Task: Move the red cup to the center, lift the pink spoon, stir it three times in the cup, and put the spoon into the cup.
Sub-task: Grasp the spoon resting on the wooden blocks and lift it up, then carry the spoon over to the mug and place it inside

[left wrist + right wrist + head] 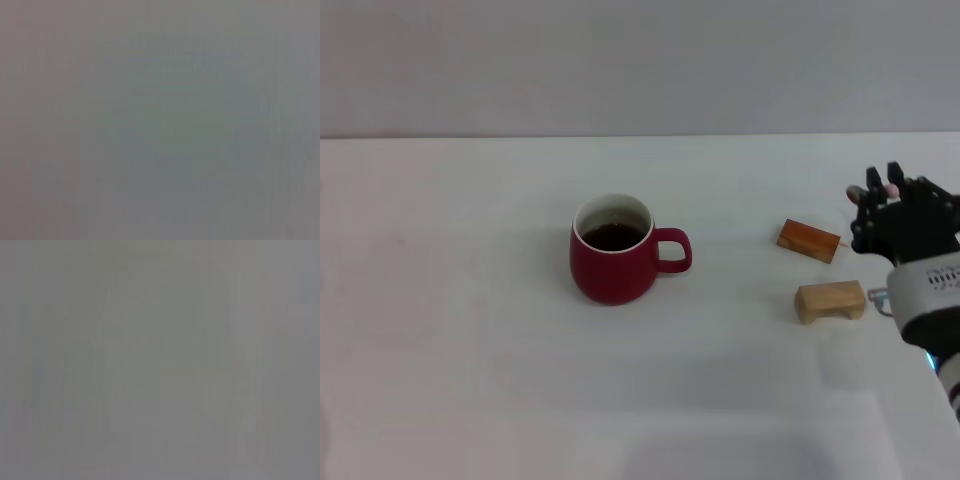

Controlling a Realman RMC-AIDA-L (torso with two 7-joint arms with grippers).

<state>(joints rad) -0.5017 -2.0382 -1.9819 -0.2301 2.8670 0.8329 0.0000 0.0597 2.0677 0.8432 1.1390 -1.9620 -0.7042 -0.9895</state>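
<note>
The red cup (613, 262) stands upright near the middle of the white table (470, 350), its handle pointing right and dark liquid inside. My right gripper (882, 186) is at the right edge, just right of the two wooden blocks. A small pale pink piece, likely the pink spoon (853, 194), shows at the gripper's far end. The rest of the spoon is hidden by the gripper, and I cannot tell whether it is held. Both wrist views show only flat grey. The left gripper is out of view.
An orange-brown wooden block (809, 240) and a pale wooden block (830, 301) lie to the right of the cup, close to my right gripper. A grey wall runs behind the table's far edge.
</note>
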